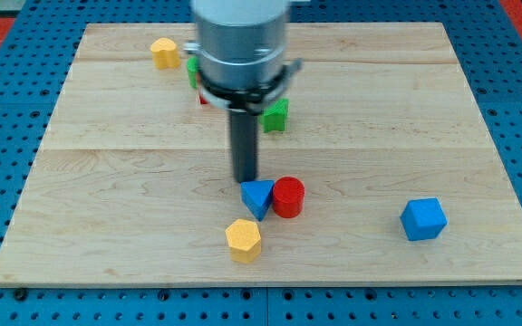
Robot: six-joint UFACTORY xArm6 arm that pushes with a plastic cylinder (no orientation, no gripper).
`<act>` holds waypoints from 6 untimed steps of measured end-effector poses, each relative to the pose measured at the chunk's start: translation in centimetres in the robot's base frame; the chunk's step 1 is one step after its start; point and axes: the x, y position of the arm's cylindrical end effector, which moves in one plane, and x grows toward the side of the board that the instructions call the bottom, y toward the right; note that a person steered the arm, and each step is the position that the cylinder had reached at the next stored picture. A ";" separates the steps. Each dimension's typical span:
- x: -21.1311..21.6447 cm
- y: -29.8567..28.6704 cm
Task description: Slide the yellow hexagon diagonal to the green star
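The yellow hexagon (243,240) lies near the board's bottom edge, just below-left of a blue triangle (257,196). My tip (246,178) stands right above the blue triangle, about a block's width above the hexagon and not touching it. Two green blocks show beside the arm, one at its right (277,116) and one at its upper left (191,71). Both are partly hidden, but the one at the right is the star.
A red cylinder (288,196) touches the blue triangle's right side. A blue cube (422,219) sits at the lower right. Another yellow block (164,52) lies at the top left. A red sliver (204,98) peeks from behind the arm.
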 end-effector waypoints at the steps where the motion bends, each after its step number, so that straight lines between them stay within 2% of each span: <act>1: 0.5 -6.9; 2: 6.3 -7.7; 3: 10.5 -6.0; 4: 10.7 1.0; 5: 8.9 10.1; 6: 9.0 13.0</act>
